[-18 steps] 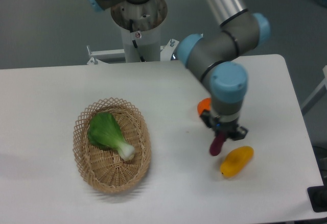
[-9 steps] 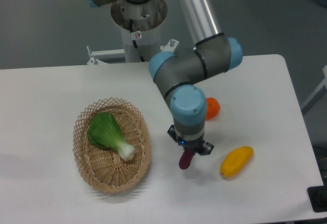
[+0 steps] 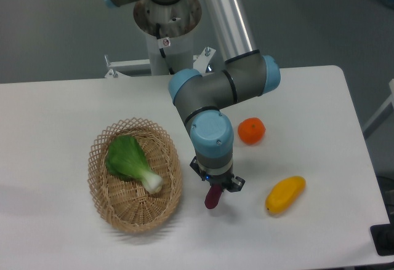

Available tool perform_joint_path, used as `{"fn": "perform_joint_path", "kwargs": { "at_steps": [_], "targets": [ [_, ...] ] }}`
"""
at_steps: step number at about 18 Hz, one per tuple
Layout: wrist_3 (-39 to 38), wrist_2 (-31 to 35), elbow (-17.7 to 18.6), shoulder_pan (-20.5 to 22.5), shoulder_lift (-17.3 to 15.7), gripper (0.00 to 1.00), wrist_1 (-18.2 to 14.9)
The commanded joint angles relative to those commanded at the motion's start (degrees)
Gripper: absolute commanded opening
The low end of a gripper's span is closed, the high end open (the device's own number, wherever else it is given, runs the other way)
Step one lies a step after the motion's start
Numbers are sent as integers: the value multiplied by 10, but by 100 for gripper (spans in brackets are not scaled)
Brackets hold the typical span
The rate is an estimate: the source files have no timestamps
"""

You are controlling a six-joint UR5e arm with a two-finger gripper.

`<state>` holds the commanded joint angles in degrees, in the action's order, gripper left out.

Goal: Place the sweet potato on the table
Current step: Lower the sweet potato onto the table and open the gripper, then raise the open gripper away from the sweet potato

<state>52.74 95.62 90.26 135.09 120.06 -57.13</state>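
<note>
Fixed camera view: grey-and-blue UR5e arm (image 3: 212, 88) comes down from the 12 o'clock base, silver upper link slanting toward centre, elbow folded around mid-frame, wrist pointing straight down at the table. Small black two-finger gripper (image 3: 215, 186) sits just below the blue wrist cap, clamped on the top end of the slim dark purple-maroon sweet potato (image 3: 212, 197). Tuber hangs near upright, slightly tilted, lower tip very close to the large white smooth tabletop (image 3: 55, 116); cannot tell if the tip touches or is just above the surface.

Sweet potato sits roughly at centre-bottom of the table, at 3 o'clock from the oval woven wicker basket (image 3: 135, 174), near its right rim but apart. Basket holds a green leafy bok choy with white stem (image 3: 131, 162), stem end toward 5 o'clock.

Yellow oblong mango-like fruit (image 3: 285, 195) lies on the table at 3 o'clock of the gripper, well apart. Round orange fruit (image 3: 251, 131) rests on the table at 1 o'clock of the gripper, just beside the wrist housing, not touching the yellow fruit.
</note>
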Motion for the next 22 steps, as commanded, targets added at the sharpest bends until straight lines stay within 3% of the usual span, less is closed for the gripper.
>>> {"fn": "perform_joint_path", "kwargs": {
  "at_steps": [1, 2, 8, 12, 22],
  "targets": [
    [-2, 2, 0, 0, 0, 99, 1],
    [-2, 3, -1, 0, -1, 100, 0],
    [5, 4, -6, 8, -24, 100, -4],
    [8, 1, -11, 34, -38, 100, -4],
    [126, -7, -25, 126, -53, 100, -11]
  ]
}}
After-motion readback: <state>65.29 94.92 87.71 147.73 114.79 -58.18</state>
